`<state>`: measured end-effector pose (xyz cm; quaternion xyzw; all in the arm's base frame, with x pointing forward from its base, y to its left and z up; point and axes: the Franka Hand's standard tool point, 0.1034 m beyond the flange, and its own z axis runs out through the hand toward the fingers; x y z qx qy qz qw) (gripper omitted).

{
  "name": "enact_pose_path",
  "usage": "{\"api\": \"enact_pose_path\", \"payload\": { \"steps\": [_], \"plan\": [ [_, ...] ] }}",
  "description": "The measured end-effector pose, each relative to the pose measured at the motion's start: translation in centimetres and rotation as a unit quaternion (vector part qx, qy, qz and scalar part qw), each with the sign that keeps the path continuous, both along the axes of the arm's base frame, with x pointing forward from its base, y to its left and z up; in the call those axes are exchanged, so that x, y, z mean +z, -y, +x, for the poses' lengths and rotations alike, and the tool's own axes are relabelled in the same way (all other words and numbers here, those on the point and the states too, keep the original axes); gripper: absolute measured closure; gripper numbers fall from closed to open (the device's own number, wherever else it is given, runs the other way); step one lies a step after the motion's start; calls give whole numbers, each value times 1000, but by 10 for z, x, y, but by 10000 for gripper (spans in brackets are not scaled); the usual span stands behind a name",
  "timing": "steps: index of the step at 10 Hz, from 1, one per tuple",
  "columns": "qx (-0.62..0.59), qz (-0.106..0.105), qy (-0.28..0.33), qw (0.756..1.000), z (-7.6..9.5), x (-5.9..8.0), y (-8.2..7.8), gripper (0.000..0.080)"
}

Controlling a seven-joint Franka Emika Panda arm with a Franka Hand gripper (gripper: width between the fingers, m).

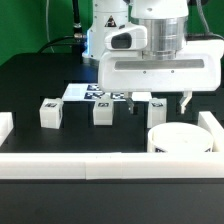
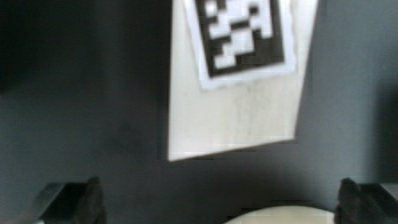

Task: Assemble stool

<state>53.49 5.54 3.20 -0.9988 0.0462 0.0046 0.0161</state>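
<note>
White border rail (image 1: 100, 165) ran along the front; the round seat (image 1: 180, 140) sat just behind it, at the exterior view's right. Left leg (image 1: 50, 112), middle leg (image 1: 103, 112) and right leg (image 1: 157, 107) stood in a row on the black table (image 1: 30, 85). Gripper (image 1: 160, 104) hung above the right leg, jaws wide apart, holding nothing. Marker board (image 1: 92, 93) lay behind.

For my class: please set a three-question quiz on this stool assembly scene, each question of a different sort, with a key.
1. True or false: the end effector is open and holds nothing.
2. Multiple choice: in the exterior view, the round seat lies A) on that view's left, B) on that view's right, C) on top of a leg.
3. Short answer: in the exterior view, which flat thing lies beyond the legs?

Key: 1 true; 2 B; 3 the marker board.
</note>
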Motion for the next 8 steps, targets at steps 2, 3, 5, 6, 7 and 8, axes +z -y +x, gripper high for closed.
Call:
{"api": "enact_pose_path", "payload": {
  "steps": [2, 3, 5, 6, 7, 8],
  "plan": [
    [4, 2, -73, 997, -9, 1, 0, 150],
    [7, 3, -102, 995, -6, 1, 1, 150],
    [-4, 12, -175, 984, -13, -2, -1, 150],
    [-3, 16, -204, 979, -10, -3, -3, 150],
    [0, 17, -233, 972, -10, -3, -5, 150],
    [2, 18, -273, 962, -13, -4, -6, 150]
  ]
}}
